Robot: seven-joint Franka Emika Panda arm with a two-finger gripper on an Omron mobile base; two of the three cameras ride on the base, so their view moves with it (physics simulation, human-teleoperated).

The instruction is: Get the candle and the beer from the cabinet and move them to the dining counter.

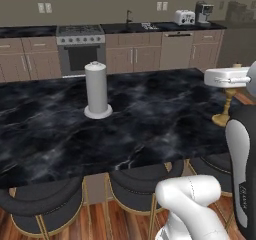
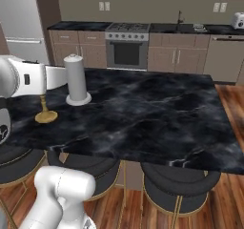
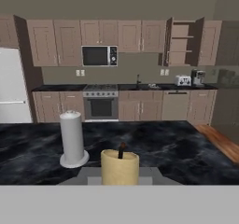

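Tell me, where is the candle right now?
The candle stands on the dining counter, near its edge on the robot's side, just left of the paper-towel roll in the right base view, under the robot's arm.

You have a wide stretch of bare dining counter to work over — its whole middle and right side lie open. On its left part the paper-towel roll stands upright, the tallest obstacle there. The candle stands near it at the counter's near left edge, apart from the roll. Stools tuck under the near edge — low, below the top. The far wall cabinet stands open.
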